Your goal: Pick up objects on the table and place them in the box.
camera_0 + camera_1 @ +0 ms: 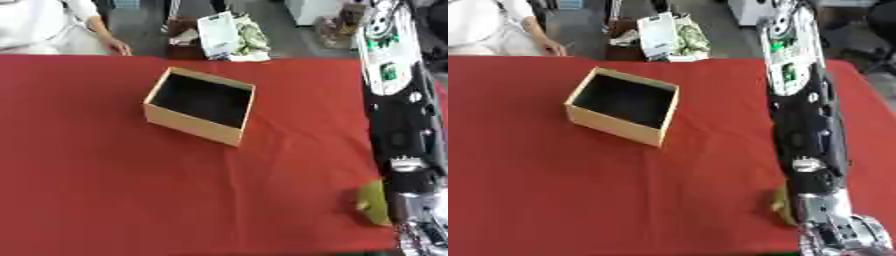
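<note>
Red cloth covers the table, which fills most of the frame. An open cardboard box, dark inside and with nothing visible in it, stands left of centre in the upper half, turned slightly askew. The robot's right arm runs down the right side of the frame from the upper right corner, and the right hand is raised at the upper right edge. A small yellow-green object shows at the lower right, just beside the arm and largely hidden by it; its shape cannot be made out. Whether the fingers are closed around it cannot be told, since the hand is seen from behind and partly cut off by the frame edge. The left hand is not in view. The next step appears to be securing this object. To do it well, the fingers should enclose the object fully before any lift, the lift should clear the cloth, and the carry should travel toward the upper left, ending above the box opening rather than its near wall before release.
</note>
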Robot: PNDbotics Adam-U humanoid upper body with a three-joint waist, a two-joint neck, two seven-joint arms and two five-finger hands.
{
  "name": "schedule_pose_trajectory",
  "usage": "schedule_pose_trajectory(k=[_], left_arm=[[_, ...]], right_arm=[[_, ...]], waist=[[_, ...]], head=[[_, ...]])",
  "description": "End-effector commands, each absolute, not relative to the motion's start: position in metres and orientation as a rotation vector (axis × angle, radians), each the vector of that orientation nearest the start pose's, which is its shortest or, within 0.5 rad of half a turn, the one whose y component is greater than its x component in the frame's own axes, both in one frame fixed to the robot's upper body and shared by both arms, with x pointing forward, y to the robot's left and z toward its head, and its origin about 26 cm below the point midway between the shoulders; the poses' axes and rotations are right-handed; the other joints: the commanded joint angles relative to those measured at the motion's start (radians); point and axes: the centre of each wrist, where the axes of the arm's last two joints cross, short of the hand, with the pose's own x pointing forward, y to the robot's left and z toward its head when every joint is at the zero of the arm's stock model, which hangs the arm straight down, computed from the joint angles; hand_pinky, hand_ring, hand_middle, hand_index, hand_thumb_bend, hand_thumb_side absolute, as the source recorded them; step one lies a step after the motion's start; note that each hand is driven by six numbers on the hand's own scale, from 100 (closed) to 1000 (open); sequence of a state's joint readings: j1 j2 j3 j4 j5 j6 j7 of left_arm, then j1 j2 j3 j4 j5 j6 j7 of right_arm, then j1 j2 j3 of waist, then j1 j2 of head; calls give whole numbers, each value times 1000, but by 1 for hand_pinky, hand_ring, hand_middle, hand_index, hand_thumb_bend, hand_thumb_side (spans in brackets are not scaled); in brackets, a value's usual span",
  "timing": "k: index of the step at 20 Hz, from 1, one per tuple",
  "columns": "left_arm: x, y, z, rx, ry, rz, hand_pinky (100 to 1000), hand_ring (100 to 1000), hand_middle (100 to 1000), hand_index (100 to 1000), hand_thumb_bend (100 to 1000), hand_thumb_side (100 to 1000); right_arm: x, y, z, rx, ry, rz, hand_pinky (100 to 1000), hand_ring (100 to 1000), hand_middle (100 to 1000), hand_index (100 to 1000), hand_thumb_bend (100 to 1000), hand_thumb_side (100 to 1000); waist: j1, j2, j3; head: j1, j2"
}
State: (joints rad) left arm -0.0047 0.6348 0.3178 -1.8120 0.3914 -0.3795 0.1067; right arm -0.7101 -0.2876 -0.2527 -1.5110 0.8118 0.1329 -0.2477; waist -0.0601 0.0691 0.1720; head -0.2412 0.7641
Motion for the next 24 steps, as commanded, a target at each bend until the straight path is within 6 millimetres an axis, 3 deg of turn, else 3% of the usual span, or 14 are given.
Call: schedule_pose_trajectory(k=[1,10,18,24], left_arm=[[256,428,182,442,-2357,-122,674,1000,1000,790,192,710],[251,425,187,477,-2358,-145,674,1000,1000,789,198,707],[243,423,184,508,-2359,-146,674,1000,1000,790,193,705],[238,424,180,536,-2351,-152,674,1000,1000,790,188,705]], right_arm=[[399,-318,253,-1336,-1960,179,777,975,841,928,100,734],[404,-348,244,-1339,-1862,340,797,974,845,935,100,734],[404,-372,235,-1294,-1786,514,809,973,847,938,100,755],[403,-392,225,-1227,-1716,640,821,974,851,942,100,774]], waist=[[-3,-11,-9],[-40,-20,-44],[-38,-25,-55],[-35,-26,-66]], head=[[-4,6],[15,6],[81,6],[103,6]])
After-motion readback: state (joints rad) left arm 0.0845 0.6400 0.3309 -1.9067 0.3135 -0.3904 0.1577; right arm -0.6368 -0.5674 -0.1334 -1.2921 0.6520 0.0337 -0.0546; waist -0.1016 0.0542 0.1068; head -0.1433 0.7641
